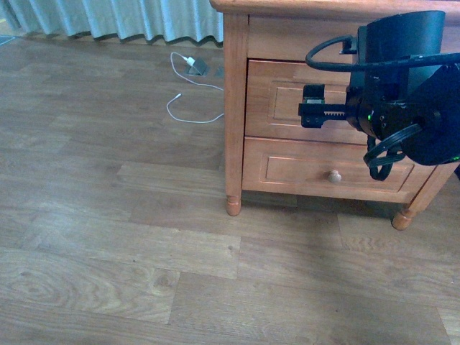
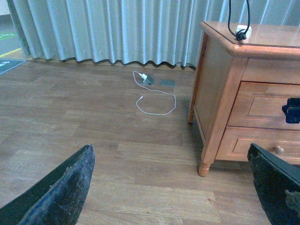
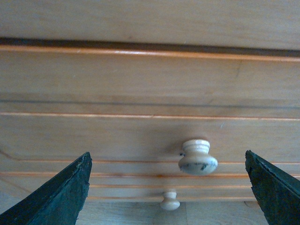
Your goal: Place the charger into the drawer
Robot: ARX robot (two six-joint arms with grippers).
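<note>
The wooden floor point(image 1: 144, 251) was seen to lie bare and wide to the left of the cabinet point(image 1: 236, 108), so ample room was left there for an arm to be swung. The drawer point(image 1: 277, 100), the upper of two, was judged shut, its front flush with the frame and the lower drawer point(image 1: 302, 169) close beneath. The right tool point(image 3: 167, 155) was held before that front, jaws wide apart and clamped on nothing, presumably so that the knob point(image 3: 197, 157) could be taken and the drawer drawn out first. The left tool point(image 2: 169, 147) was likewise spread and empty, kept well back over the floor, clear of the drawer's path. The charger point(image 2: 243, 32) was found on the cabinet top near its edge, its black cable looped upward, where it might easily be knocked off. The knob was framed between the right jaws, not yet touched.
</note>
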